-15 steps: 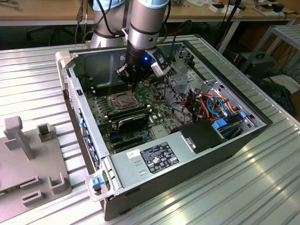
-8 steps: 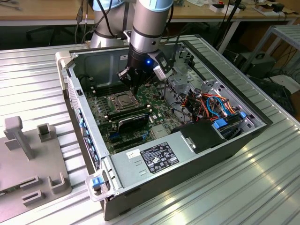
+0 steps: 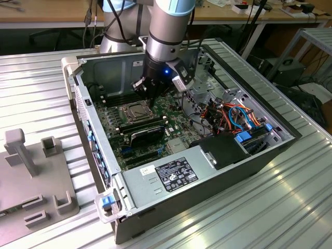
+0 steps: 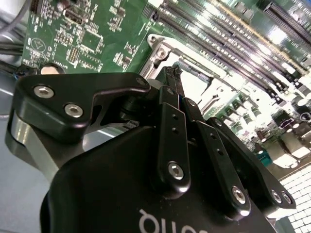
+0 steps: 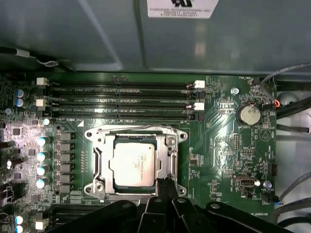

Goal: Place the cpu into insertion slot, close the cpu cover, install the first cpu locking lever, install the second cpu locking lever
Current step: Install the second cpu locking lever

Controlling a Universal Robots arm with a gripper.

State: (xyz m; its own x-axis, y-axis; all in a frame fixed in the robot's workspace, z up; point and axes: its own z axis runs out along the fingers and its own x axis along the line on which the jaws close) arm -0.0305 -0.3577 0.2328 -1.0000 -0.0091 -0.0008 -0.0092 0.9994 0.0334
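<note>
cpu [image 5: 133, 164] sits flat in insertion slot [image 5: 99, 162], cpu cover [image 5: 136, 134] down around it, chip top showing thru window. Gripper [image 5: 164, 187] right at socket's edge, fingers [image 4: 171, 85] pinched together, nothing held afaict. Memory slots [image 5: 121, 99] run along socket's far side. Case wall [image 3: 111, 70] beyond those, cable bundle [image 3: 233, 116] toward exterior view's right.

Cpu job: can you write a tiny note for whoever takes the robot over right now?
Gripper: jaws shut, tips at the edge of the insertion slot; they pinch nothing.
The cpu sits in the slot. The cpu cover lies flat around it.
Done: cpu placed, cover closed.
Left: the locking levers; their state is unclear.
</note>
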